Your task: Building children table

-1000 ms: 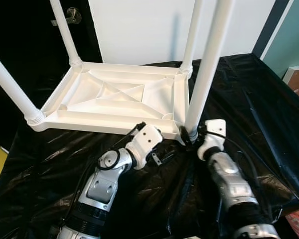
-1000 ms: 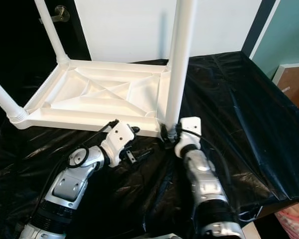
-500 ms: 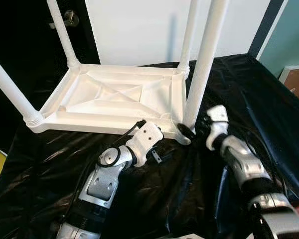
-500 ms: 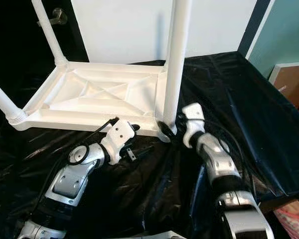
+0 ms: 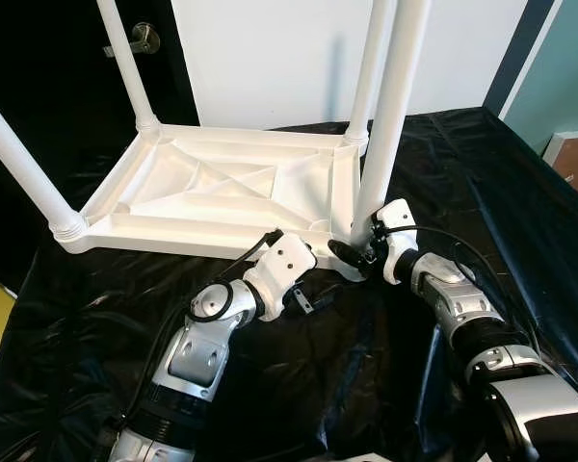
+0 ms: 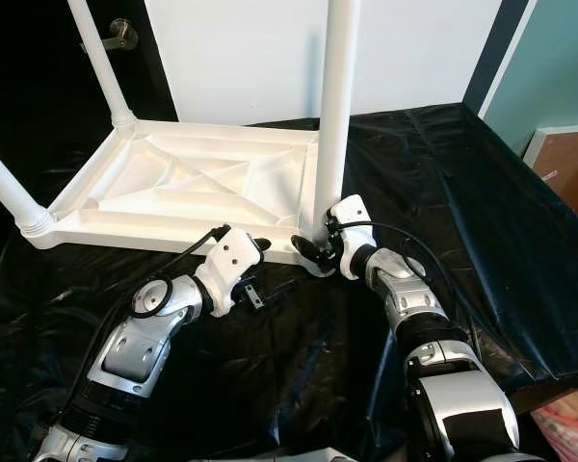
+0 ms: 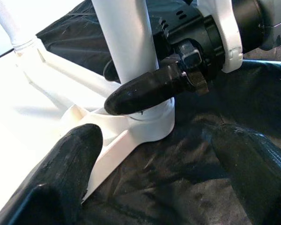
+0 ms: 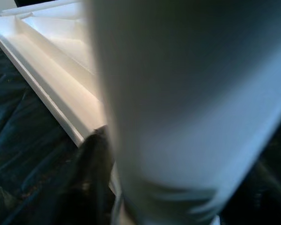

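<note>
right hand (image 5: 358, 252) clamped on smooth round white plastic leg (image 5: 386, 115); left hand (image 5: 313, 300) apart.

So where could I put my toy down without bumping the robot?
On the black sheet to the right of the upside-down table, there is open room out to the edge. The near strip left of the left arm is bare too. It is crowded at the near right table leg, where the right gripper and left gripper meet.

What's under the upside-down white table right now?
The white table lies top-down on a black plastic sheet that spreads out around it. Whatever the sheet rests on is covered, so it cannot be told.
</note>
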Controlling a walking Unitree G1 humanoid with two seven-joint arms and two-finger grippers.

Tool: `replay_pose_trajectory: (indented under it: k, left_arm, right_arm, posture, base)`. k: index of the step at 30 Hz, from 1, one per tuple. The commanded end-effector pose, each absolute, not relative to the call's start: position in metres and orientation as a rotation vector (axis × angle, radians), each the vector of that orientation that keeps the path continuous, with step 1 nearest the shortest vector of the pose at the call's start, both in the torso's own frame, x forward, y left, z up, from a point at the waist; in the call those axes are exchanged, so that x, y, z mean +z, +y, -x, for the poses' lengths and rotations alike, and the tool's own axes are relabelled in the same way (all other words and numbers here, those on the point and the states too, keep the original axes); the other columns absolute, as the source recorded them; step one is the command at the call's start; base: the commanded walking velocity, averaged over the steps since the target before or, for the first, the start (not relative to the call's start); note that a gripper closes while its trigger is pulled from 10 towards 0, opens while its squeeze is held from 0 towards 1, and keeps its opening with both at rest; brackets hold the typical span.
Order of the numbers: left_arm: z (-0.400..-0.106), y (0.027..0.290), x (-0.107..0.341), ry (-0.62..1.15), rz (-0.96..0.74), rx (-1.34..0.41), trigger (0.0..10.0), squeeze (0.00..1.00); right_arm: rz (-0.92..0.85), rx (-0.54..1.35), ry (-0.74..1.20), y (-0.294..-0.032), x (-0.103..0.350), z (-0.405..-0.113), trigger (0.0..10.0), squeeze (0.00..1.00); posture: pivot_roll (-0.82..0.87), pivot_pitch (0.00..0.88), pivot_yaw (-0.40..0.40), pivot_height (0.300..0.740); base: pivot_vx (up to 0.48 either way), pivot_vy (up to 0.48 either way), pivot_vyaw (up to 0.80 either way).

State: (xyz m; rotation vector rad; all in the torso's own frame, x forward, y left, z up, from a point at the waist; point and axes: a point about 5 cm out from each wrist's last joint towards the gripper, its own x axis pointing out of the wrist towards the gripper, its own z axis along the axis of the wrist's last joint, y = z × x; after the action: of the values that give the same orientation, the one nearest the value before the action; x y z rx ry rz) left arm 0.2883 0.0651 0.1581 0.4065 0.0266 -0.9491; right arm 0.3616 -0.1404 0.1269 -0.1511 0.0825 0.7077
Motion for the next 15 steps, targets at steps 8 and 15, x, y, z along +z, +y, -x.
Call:
replay_pose_trajectory:
  k: [8,15]
  left_arm:
    - [-0.289,0.069,0.156,0.027,-0.403,-0.871,10.0,0.00]
    - [-0.289,0.065,0.155,0.028,-0.392,-0.881,10.0,0.00]
  right_arm:
    - [0.160,0.744,0.133,-0.141,0.116,-0.358,0.0,0.00]
    - [0.170,0.527,0.162,-0.158,0.107,-0.358,10.0,0.00]
  posture:
    - [0.03,0.000,-0.018,0.740]
    - [0.01,0.003,-0.021,0.740]
  base:
    - [0.000,0.000,0.00]
    - [0.000,0.000,0.00]
